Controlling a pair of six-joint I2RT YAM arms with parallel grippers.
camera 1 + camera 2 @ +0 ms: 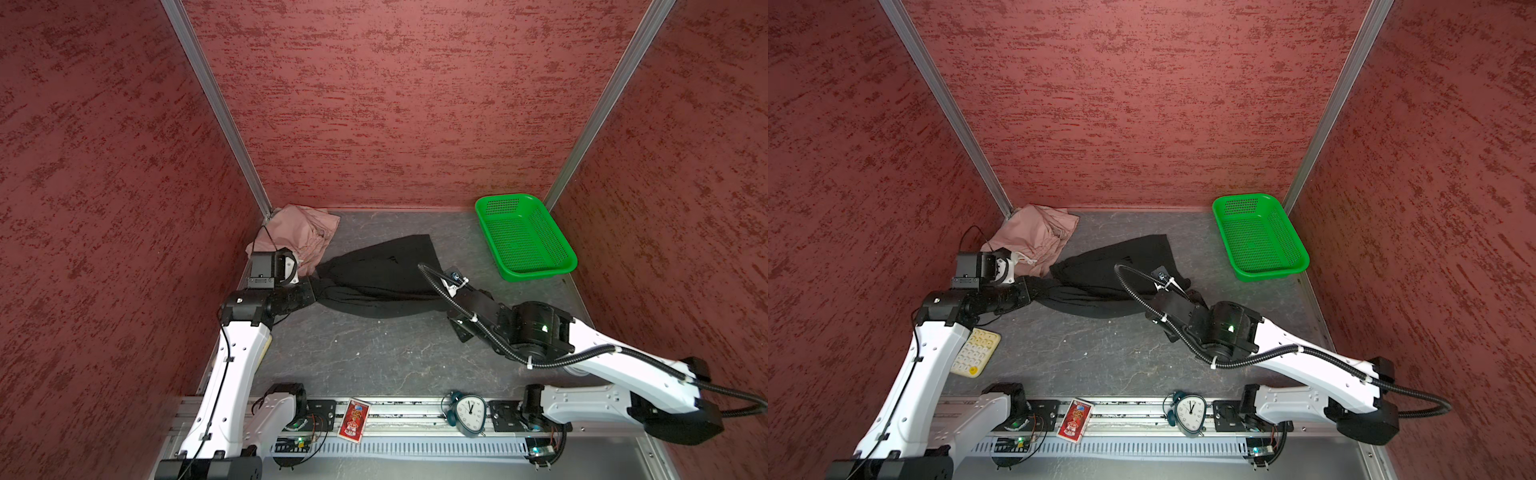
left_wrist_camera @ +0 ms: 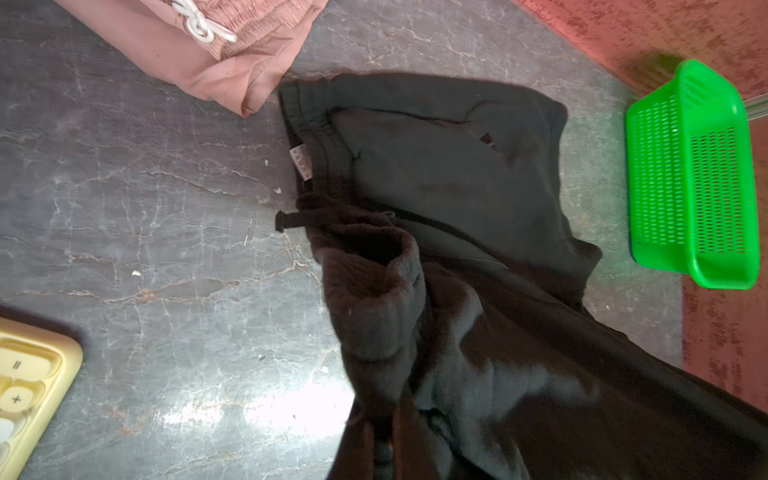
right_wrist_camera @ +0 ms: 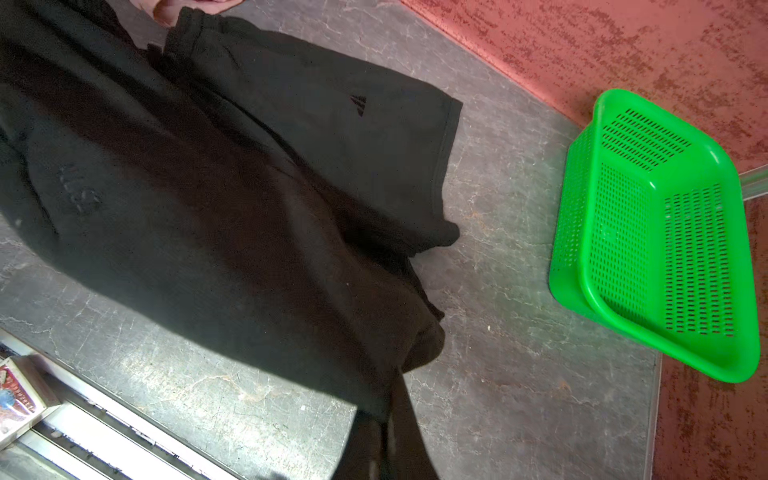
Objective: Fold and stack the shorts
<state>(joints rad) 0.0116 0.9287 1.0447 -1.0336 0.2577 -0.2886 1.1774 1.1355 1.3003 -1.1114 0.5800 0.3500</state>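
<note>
- The left claw is clenched on a bunched end of the black shorts; in the left wrist view the dark cloth runs down between its fingers
- The right claw is clamped on the opposite end of the same pair; in the right wrist view the fabric narrows into its grip
- The black shorts span the middle of the table between the two claws, both held ends raised, while one leg lies flat on the far side
- A small pale label shows inside the black waistband in the left wrist view
- The pink shorts lie crumpled in the far left corner against the walls, just beside the black pair's waistband end; their white drawstring is tied in a bow
- A green basket stands at the far right by the wall, apart from the black shorts
- A yellow calculator lies beside the left arm
- A clock and a red card box rest on the front rail
</note>
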